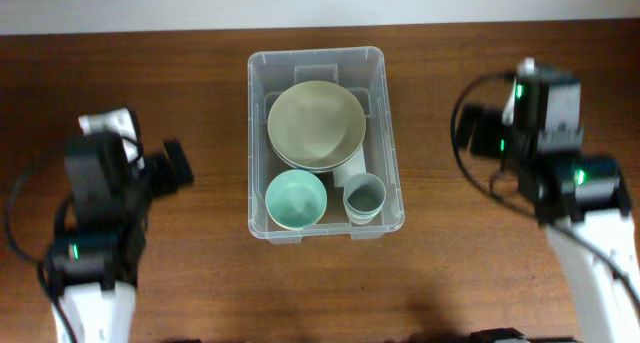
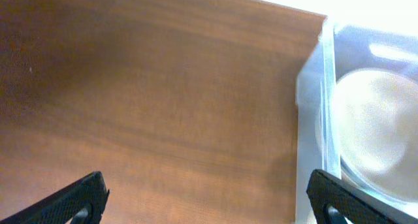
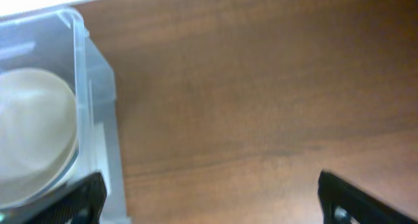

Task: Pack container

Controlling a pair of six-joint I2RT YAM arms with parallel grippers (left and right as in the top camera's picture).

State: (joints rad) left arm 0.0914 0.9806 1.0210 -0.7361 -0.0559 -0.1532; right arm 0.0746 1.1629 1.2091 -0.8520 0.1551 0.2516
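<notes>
- clear plastic container (image 1: 316,53) lies between the arms, apart from both.
- left gripper (image 2: 206,192) angled down over the table (image 2: 163,87), fingers wide, container just outside one fingertip.
- right gripper (image 3: 210,188) likewise: fingers wide, container beside one fingertip.

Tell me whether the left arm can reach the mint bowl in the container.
Probably yes: the mint bowl sits uncovered in the lidless container, on the left arm's side; its jaws are open.

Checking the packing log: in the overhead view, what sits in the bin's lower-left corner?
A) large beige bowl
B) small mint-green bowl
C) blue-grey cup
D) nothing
B: the small mint-green bowl fills that corner of the container, with the blue-grey cup to its right.
</notes>
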